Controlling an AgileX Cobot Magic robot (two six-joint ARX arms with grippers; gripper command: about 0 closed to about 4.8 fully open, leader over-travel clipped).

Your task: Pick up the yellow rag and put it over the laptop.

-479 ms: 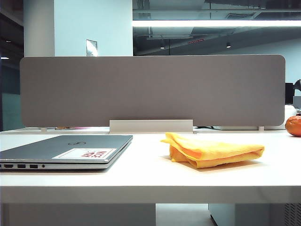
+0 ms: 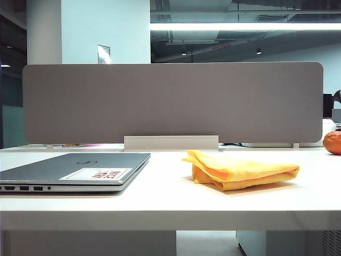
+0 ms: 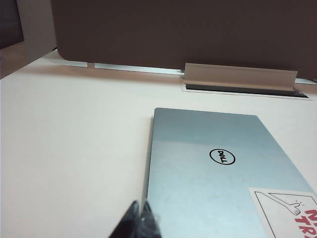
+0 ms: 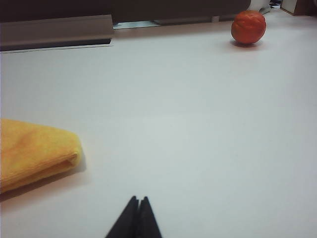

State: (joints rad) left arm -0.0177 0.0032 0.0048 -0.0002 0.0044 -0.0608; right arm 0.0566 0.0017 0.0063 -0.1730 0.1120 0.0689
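Note:
The yellow rag lies folded on the white table, right of centre, with orange showing in its folds; one end of the yellow rag shows in the right wrist view. The closed grey laptop rests flat at the left, sticker on its lid. My left gripper is shut and empty, hanging above the near edge of the laptop. My right gripper is shut and empty over bare table, apart from the rag. Neither arm appears in the exterior view.
A round orange fruit sits at the far right of the table, seen as well from the right wrist as the fruit. A grey divider panel with a white cable cover bounds the back edge.

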